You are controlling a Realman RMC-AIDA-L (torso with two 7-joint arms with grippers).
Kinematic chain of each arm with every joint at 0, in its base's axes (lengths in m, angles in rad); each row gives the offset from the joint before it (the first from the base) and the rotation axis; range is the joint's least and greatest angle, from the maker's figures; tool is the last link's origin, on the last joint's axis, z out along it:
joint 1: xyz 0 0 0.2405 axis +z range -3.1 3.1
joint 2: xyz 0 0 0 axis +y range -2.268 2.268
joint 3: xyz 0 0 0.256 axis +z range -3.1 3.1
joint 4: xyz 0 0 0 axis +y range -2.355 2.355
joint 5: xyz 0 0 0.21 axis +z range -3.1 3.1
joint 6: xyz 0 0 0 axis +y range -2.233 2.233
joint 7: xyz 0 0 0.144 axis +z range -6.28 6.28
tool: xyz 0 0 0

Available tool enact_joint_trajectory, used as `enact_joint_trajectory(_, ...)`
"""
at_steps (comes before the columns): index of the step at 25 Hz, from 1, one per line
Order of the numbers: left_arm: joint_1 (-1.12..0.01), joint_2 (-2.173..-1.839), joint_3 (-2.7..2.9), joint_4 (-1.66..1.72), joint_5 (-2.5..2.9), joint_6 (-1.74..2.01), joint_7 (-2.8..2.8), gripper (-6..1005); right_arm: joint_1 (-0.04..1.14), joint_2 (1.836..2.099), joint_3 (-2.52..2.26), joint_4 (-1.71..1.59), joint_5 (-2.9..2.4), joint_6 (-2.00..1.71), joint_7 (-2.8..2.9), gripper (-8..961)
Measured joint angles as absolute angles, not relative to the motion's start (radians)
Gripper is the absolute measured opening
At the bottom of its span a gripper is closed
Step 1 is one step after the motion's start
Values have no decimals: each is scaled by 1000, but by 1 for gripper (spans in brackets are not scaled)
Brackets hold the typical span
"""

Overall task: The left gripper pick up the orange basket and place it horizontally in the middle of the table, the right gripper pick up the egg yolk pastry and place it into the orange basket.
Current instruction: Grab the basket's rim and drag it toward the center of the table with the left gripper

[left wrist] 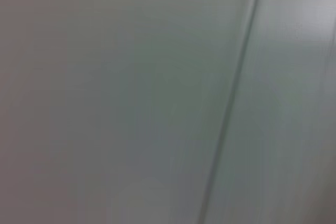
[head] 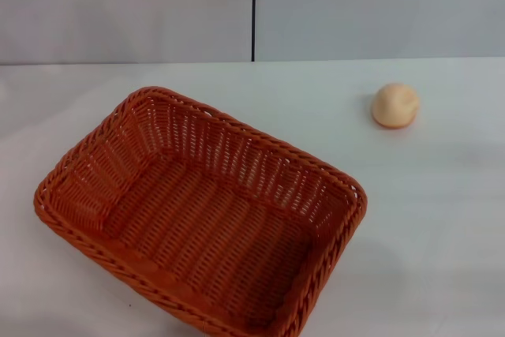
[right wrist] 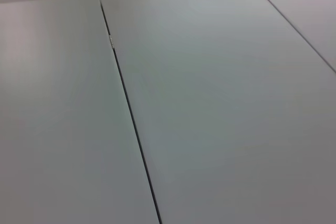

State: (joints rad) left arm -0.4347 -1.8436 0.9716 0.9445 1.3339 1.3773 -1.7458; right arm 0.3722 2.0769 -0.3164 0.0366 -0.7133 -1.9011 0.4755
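Two task items visible on the counter point(head: 442, 219), no arm in the head view. Nearest me, on my left side: the orange basket point(head: 201, 211), open side up, lying at a slant, its near corner running off the lower frame edge. Farther back and to the right: the egg yolk pastry point(head: 395, 105), alone on bare counter, well apart from the basket. Beyond it, the counter's back edge and a grey wall point(head: 126, 5) with one dark vertical seam.

Neither pincer shows in any view; both wrist cameras see only grey panelling with a seam, so I cannot tell whether either is spread or pressed together.

Judgement: the first step, the basket pick, is not begun. Next move calls for the left pincer to come down on the braided rim, lift, and turn the basket level toward the middle.

Room: open counter right of the basket and in front of the pastry; the middle is free for the set-down.
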Motion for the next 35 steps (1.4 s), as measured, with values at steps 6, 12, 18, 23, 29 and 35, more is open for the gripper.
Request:
enact_joint_trajectory(6,-481,-1845,843,1183,1766,1548,-2157,741,374,2076,-313,31,-713,-1880,476,680)
enact_joint_trajectory(12,-556,-1842,795,1201,2027,1721,-2302,741,380,2075,-290,31,-713,-1875,476,679)
enact_joint_trajectory(18,-599,-1861,785,1204,2185,1799,-2357,742,382,2075,-284,20,-713,-1863,476,679)
enact_joint_trajectory(23,-617,-1869,787,1201,2268,1821,-2387,742,382,2075,-264,17,-713,-1847,476,679)
enact_joint_trajectory(29,-635,-1891,793,1196,2372,1816,-2388,742,380,2076,-260,18,-713,-1836,475,679)
enact_joint_trajectory(35,-645,-1910,796,1162,2433,1808,-2372,742,379,2077,-261,18,-713,-1819,476,680)
